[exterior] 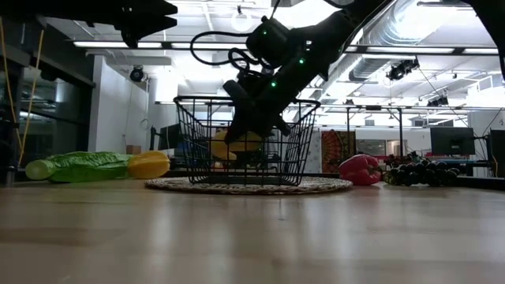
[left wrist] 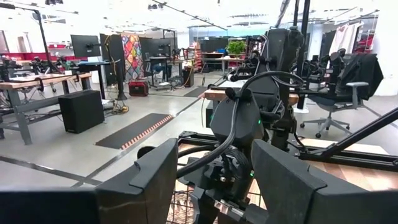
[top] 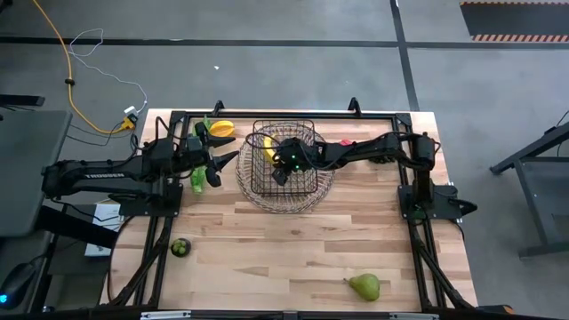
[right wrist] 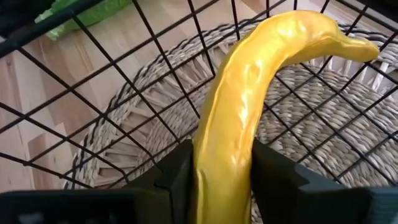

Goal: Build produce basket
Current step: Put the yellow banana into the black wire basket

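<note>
From above: wire basket (top: 286, 158) sitting on a round woven mat (top: 307, 197) near the far edge of the worktop (top: 293, 240). Right claw (top: 283, 165) reaching down inside the basket, clamped on the banana (top: 268, 147). Left claw (top: 224, 148) hovering just beside the basket, fingers apart, holding nothing. Yellow fruit (top: 221, 129) and green leafy bunch (top: 197, 175) close by the basket on the left arm's side. Red pepper (top: 345, 141) tucked under the right arm, next to the basket. Small dark green fruit (top: 180, 247) and pear (top: 364, 286) well apart from the basket, toward the near edge.

At worktop level: right claw (exterior: 251, 136) angled down into the basket (exterior: 300, 150), banana (exterior: 229, 147) showing yellow through the mesh. Grapes (exterior: 414, 172) beyond the red pepper (exterior: 359, 169).

Left wrist: fingers (left wrist: 155, 177) spread wide, facing the right arm.

Right wrist: banana (right wrist: 249, 99) gripped between both fingers (right wrist: 180, 171), inside the basket, above the mat.
</note>
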### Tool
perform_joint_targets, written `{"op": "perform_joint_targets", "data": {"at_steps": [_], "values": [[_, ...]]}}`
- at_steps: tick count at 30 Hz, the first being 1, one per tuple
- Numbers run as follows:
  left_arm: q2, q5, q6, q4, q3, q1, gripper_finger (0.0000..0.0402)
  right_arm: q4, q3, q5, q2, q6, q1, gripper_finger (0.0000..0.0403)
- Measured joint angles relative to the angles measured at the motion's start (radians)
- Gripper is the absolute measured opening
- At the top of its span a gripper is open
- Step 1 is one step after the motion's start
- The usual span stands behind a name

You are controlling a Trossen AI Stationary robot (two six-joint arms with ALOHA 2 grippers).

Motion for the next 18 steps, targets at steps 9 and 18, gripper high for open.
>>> {"op": "perform_joint_targets", "data": {"at_steps": [9,18], "values": [[0.000,0.000,0.000,0.000,0.000,0.000,0.0195,0.015,0.000,0.005,0.000,-0.021,-0.001,0.0219],[0.000,-0.004,0.000,0.000,0.000,0.000,0.0195,-0.013,-0.002,0.025,-0.136,-0.195,-0.007,0.0227]]}}
